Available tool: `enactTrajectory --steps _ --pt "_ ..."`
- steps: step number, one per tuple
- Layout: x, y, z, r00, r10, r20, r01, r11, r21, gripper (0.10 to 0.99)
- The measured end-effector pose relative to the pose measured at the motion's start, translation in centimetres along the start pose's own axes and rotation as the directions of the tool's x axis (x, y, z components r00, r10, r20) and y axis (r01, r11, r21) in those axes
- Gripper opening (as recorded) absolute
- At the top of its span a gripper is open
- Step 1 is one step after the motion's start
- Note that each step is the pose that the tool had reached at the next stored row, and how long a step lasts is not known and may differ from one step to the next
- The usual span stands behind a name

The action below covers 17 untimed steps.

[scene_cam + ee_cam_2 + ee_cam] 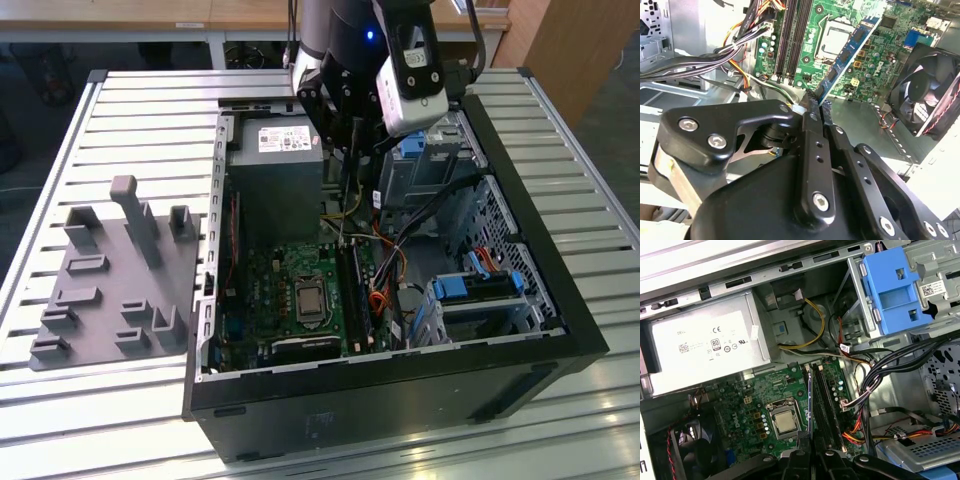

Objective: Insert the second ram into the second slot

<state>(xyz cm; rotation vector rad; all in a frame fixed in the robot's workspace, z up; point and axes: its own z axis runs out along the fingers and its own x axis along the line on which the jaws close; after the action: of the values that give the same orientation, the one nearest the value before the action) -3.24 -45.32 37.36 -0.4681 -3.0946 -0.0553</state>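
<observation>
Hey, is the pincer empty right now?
No, in the second wrist view the pincer grips the second ram, a blue stick, between its fingers.

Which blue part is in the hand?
The second ram, the thin blue board stick clamped in the hand over the motherboard; the chunky blue latch sits on the drive cage.

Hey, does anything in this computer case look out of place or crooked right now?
Nothing looks damaged or spilled. One thing stands out: the second ram, clamped by one end in the tool, hangs end-on above the motherboard rather than lying along its slots.
</observation>
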Motion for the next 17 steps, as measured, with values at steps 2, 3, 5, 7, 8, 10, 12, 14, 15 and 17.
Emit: enactTrajectory --steps 2,3,5,7,8,10,12,14,15,17 --pt "0.0 0.0 0.07 1.0 0.0 0.0 0.0 1.0 0.0 0.137" --pt "0.0 -0.01 0.1 1.0 0.0 0.0 0.0 1.0 0.0 0.137" --pt "0.0 -0.01 0.15 1.0 0.0 0.0 0.0 1.0 0.0 0.137" --pt "0.0 -0.01 0.18 1.0 -0.005 -0.0001 0.005 1.0 0.0 0.137" --pt "0.0 -0.01 0.2 0.9999 -0.016 -0.0005 0.016 0.9999 0.0 0.137" --pt "0.0 -0.01 0.25 0.9987 -0.051 -0.0017 0.051 0.9987 0.001 0.137" --pt "0.0 -0.01 0.3 0.9962 -0.087 -0.0029 0.087 0.9962 0.001 0.137" --pt "0.0 -0.01 0.36 0.9922 -0.124 -0.0043 0.124 0.9922 0.002 0.137" --pt "-0.01 -0.02 0.41 0.9899 -0.142 -0.0049 0.142 0.9899 0.002 0.137" --pt "-0.01 -0.02 0.53 0.9841 -0.178 -0.0061 0.178 0.9841 0.002 0.137"
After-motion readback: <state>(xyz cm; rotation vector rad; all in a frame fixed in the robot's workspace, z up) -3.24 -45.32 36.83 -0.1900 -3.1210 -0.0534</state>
